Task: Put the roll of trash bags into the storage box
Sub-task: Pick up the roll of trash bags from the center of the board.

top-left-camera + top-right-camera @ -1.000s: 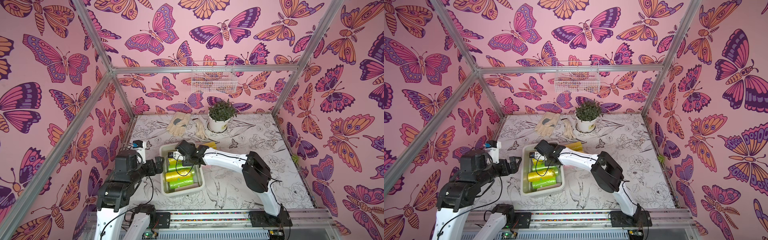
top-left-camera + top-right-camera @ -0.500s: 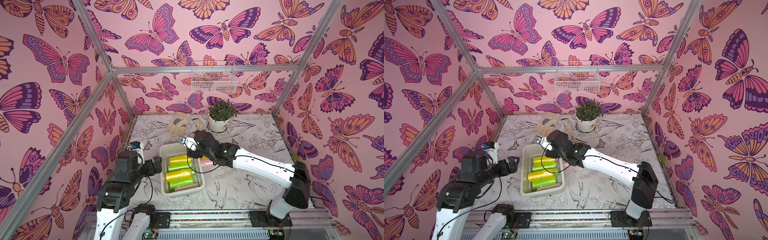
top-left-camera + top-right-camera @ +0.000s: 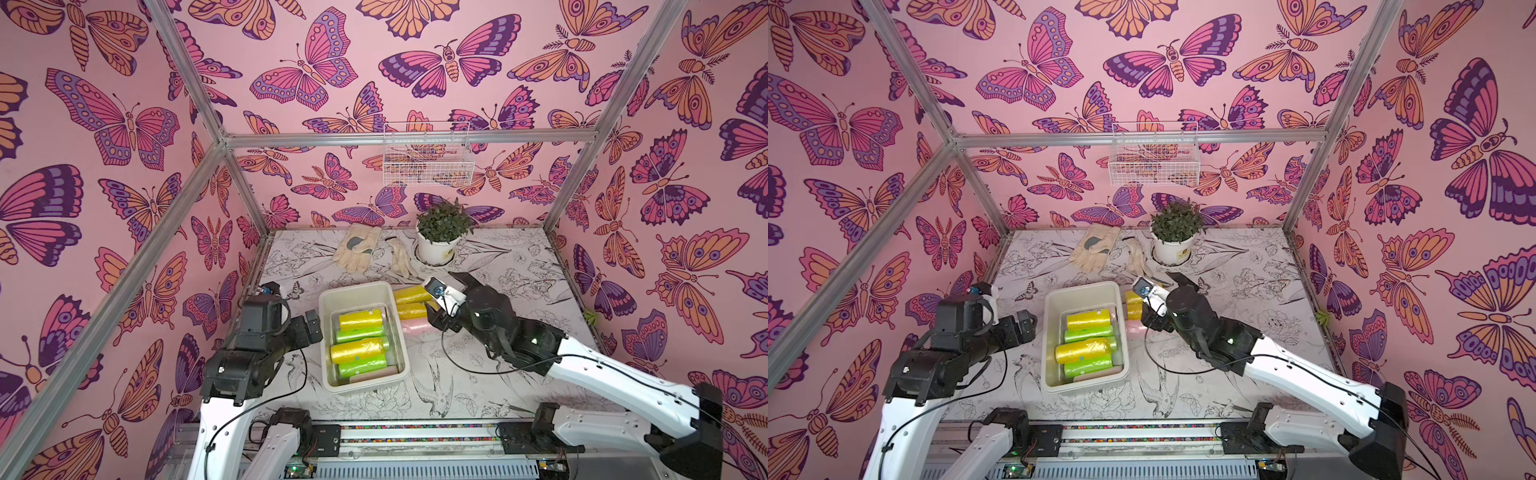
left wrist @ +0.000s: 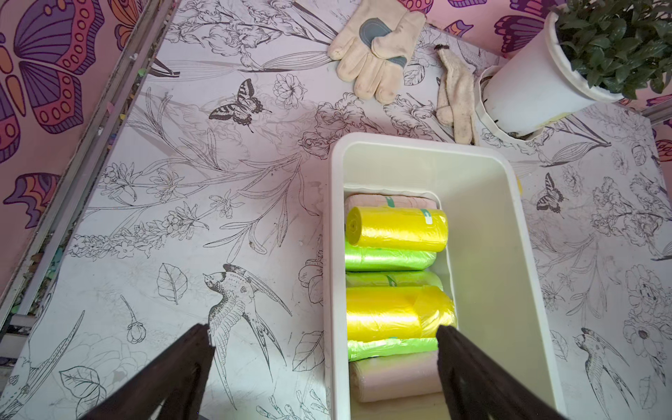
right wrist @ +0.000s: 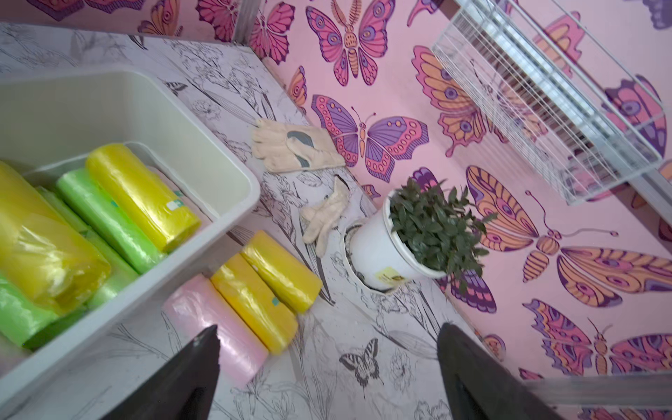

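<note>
Off-white storage box (image 3: 353,287) packed with trash-bag rolls (image 3: 360,320), pink roll (image 5: 214,327) and two yellow rolls (image 5: 254,302) laid beside it, right tool (image 5: 327,329) and left tool (image 4: 323,328) both held wide.

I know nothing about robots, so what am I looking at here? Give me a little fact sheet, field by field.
Container: storage box, off-white, on the table
Inside: packed rolls, yellow, green, pink
Outside: two yellow rolls and a pink roll, lying beside the box
Left: left gripper open, empty, beside the box
Right: right gripper open, empty, near the outside rolls
Background: gloves, potted plant, hanging wire basket
</note>
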Controlling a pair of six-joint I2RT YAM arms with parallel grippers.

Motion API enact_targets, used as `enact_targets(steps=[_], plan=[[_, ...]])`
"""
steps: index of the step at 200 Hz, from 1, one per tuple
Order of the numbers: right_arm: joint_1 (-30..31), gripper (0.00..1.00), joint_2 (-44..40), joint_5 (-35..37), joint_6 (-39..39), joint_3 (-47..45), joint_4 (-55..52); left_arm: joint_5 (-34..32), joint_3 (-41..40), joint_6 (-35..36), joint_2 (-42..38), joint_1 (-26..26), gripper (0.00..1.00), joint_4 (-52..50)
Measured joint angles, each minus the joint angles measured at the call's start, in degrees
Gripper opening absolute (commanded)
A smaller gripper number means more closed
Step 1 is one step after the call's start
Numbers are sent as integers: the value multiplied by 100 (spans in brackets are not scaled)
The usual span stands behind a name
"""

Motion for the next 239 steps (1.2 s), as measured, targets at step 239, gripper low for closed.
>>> enact_targets(steps=[239], plan=[[-415, 100, 901, -702, 927, -1996, 1182, 752, 13, 94, 540, -131, 100, 28]])
